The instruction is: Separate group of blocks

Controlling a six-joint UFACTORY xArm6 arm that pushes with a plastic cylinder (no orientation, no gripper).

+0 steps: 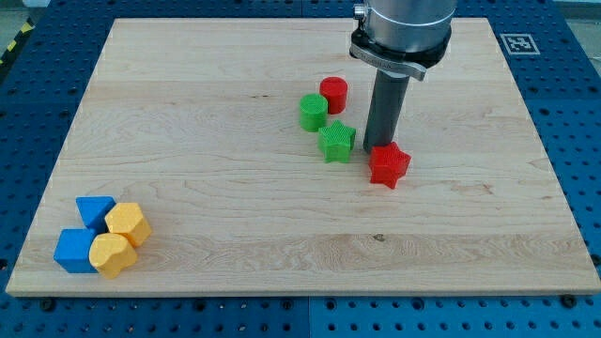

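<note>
Standing just above centre-right of the wooden board [235, 188], my tip [379, 147] touches the upper left side of the red star block [390, 165]; it is a bare rod and grasps nothing. Left of it lie the green star block [336, 141], green cylinder [313, 112] and red cylinder [333, 94], close together. At lower left, two blue blocks [83, 233] and two yellow blocks [119, 240] sit clustered.

On the board [235, 113], four blocks cluster near the view's top centre: red cylinder [333, 94] topmost, green cylinder [313, 112] touching its lower left, green star [336, 141] just below, red star [389, 164] rightmost (my tip [379, 147] at its upper edge). Well apart, bottom left, sit a blue triangle [94, 210], blue cube [73, 251], yellow hexagon [127, 223] and yellow heart [112, 254], touching.
</note>
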